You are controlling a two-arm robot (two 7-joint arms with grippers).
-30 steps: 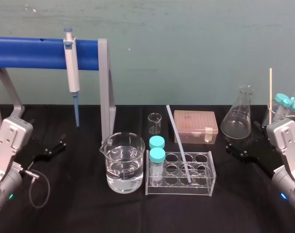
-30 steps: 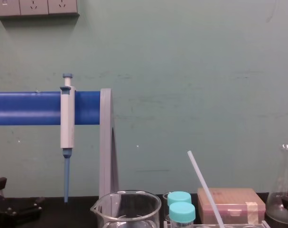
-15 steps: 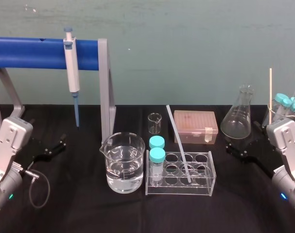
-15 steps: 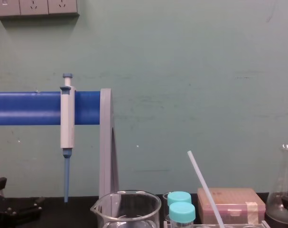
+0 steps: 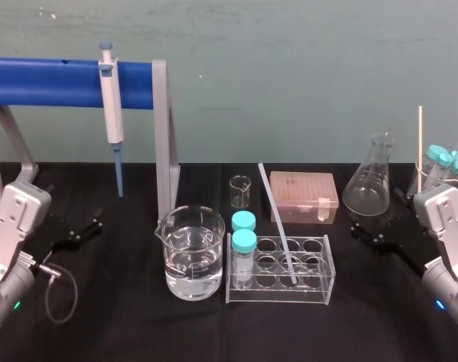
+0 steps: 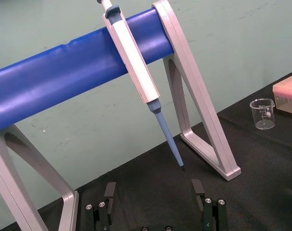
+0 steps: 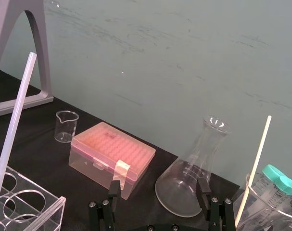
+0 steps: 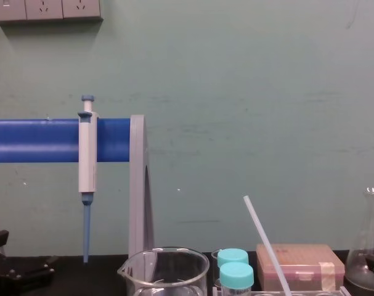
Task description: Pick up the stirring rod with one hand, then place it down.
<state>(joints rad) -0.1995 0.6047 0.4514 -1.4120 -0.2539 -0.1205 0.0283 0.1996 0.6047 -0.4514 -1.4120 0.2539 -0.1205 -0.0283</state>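
Observation:
The stirring rod [image 5: 278, 222] is a thin translucent white rod. It leans to the left, with its lower end in a hole of the clear tube rack [image 5: 278, 296] at the table's middle. The same stirring rod [image 7: 13, 130] shows in the right wrist view, and in the chest view the stirring rod [image 8: 267, 246] rises beside the teal-capped tubes. My right gripper [image 5: 362, 232] rests low at the right, near the flask, well clear of the rod. It is open, with nothing between its fingers [image 7: 202, 187]. My left gripper [image 5: 93, 224] is parked at the far left, open and empty.
A beaker of water [image 5: 189, 253] stands left of the rack, which holds two teal-capped tubes [image 5: 244, 243]. Behind are a small beaker [image 5: 241, 191], a pink tip box [image 5: 304, 194] and a conical flask [image 5: 368, 185]. A pipette [image 5: 112, 113] hangs on the blue stand [image 5: 47, 81].

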